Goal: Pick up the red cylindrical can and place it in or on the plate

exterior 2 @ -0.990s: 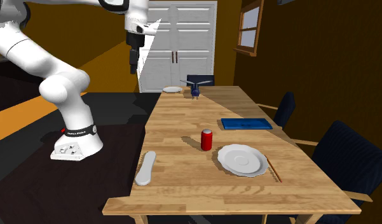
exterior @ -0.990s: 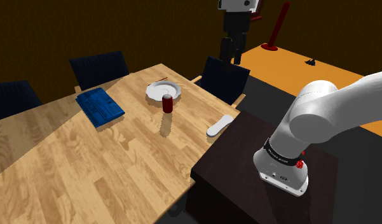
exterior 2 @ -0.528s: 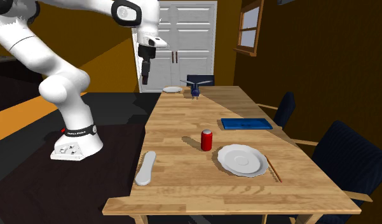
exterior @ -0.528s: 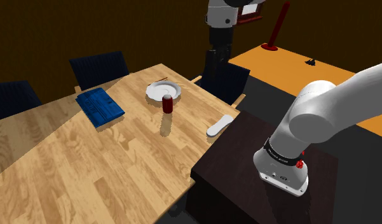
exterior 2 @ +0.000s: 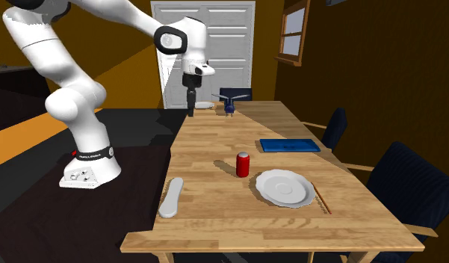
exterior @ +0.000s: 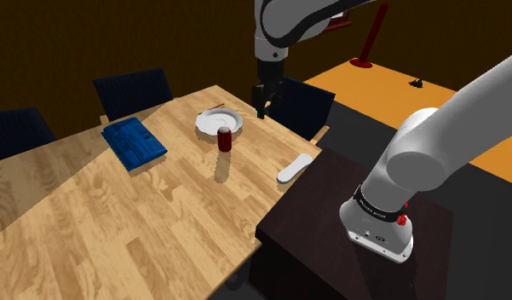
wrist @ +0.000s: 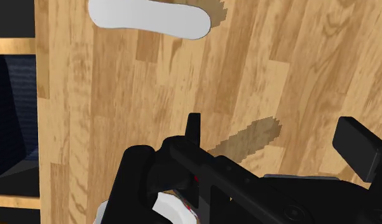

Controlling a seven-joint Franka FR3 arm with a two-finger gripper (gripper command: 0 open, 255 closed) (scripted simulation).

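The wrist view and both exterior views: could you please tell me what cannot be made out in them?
Wrist view: a white rounded thing, partly covered by the gripper and cut off by the picture's edge; unidentifiable.
Second exterior view: a small blue thing at the table's far end; too small to name.
Shoulder view: a dark speck on the orange floor; too small.

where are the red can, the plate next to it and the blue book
red can (exterior 2: 243, 165), second exterior view, middle of its side
plate (exterior 2: 285, 187), second exterior view, its bare middle
blue book (exterior: 134, 142), shoulder view, middle of its cover
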